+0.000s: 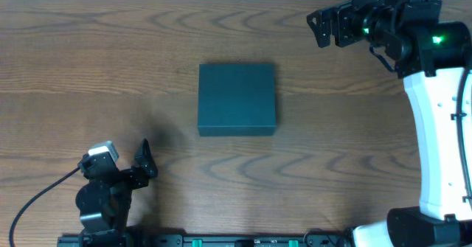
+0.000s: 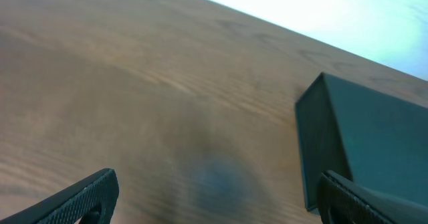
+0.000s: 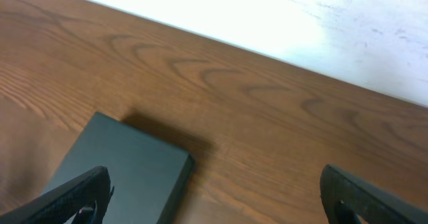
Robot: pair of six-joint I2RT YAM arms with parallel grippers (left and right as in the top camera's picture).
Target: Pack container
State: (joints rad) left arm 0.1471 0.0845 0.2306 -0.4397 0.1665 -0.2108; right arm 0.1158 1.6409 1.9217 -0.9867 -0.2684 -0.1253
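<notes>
We find the container [image 1: 237, 99] at the centre of the tabletop [image 1: 103, 63], lying flat with its lid shut. Neither arm touches it. No packets or other loose goods show in any view, and the inside of the container is hidden, so we cannot tell whether it is full or empty.

The left gripper [image 1: 142, 166] sits at the near left, well apart from the container. In the left wrist view its jaws are spread wide with only bare wood between them: released, holding nothing. One corner of the container shows at the right of that view.

The right gripper [image 1: 318, 28] hangs at the far right, also well apart from the container. In the right wrist view its jaws are likewise spread wide and empty, and the container lies low on the left of that view.

We judge progress as follows:
- If the shut lid marks the end, nothing is left to do.
- If it marks the start, the lid must be opened, and the goods to pack are not in view.

The shut lid, the absence of loose goods and the empty jaws fit the finished state better.
</notes>
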